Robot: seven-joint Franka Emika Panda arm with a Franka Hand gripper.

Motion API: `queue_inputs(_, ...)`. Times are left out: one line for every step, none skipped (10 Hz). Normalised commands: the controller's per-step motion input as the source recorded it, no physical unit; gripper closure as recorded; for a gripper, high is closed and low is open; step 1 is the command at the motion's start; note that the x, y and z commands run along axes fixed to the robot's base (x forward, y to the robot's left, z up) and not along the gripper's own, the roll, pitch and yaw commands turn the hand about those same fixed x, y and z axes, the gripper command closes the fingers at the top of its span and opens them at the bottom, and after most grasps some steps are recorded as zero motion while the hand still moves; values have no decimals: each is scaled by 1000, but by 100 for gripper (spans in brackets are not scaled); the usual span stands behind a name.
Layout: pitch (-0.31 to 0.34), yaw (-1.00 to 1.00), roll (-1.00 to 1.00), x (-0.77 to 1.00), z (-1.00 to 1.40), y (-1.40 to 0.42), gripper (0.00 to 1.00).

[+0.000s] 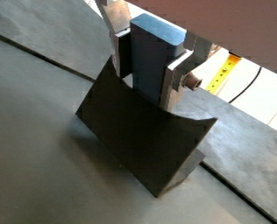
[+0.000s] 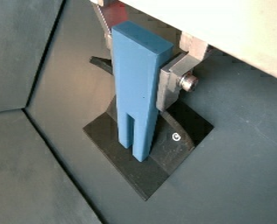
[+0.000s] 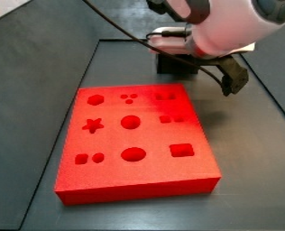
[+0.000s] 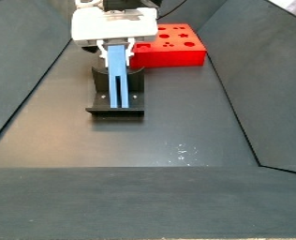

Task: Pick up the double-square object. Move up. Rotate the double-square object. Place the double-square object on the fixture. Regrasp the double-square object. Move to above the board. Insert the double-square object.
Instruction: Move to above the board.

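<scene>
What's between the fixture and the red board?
Bare dark floor, per a side view: fixture, with the claw on the double-square object, stands apart from the board.

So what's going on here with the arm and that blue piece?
The Franka arm's gripper sits over the fixture, with the blue-grey double-square object standing upright between its fingers. The object's lower end is down on the fixture's base plate in a wrist view. The fingers sit against the bar's sides, so it looks gripped. The red board lies flat nearby, its recesses empty, so the insertion is not yet done.
</scene>
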Motion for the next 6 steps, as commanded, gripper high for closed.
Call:
queue_inputs(52,-272,-266,29,1000,-67,100)
queue_inputs(75,-235,-251,21,1000,-60,100)
queue_inputs(109,-158,-216,12,1000,-52,100)
queue_inputs(124,-123,-198,10,1000,-51,100)
queue_inputs(154,-51,-143,5,1000,-45,100)
queue_inputs(165,-11,-106,1,1000,-42,100)
